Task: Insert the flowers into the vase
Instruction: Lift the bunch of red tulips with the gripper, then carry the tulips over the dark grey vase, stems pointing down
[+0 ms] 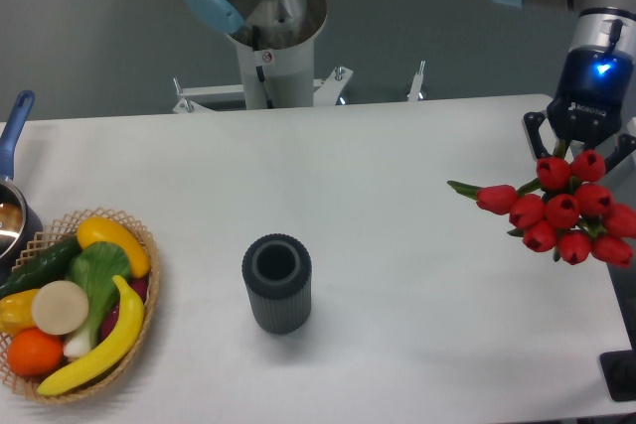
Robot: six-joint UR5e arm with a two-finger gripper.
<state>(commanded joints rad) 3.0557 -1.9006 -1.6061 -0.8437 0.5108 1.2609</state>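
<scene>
While the bunch of red tulip buds with green leaves (563,210) hangs just below and in front of the black two-finger claw (584,146), the step in hand reads as carrying it across to the short dark grey ribbed cylinder vase (277,283). The buds cover the fingertips, so I cannot tell for sure how the fingers stand; since the bunch sits off the white table (378,186) right at the claw, it is probably clamped somewhere on the stems, which are hidden.

The vase stands upright, well away to the claw's left and nearer the camera, its round mouth open and unobstructed. Further left still, a woven wicker basket (146,290) of plastic fruit and vegetables sits apart from the vase and out of the path.

To do this well, the bunch should be turned so the stems point down and the buds up before descending. The stem ends should be centred over the mouth, then lowered slowly. A stray bud sticks out to the left; it could snag the rim or tip the light vase.
</scene>
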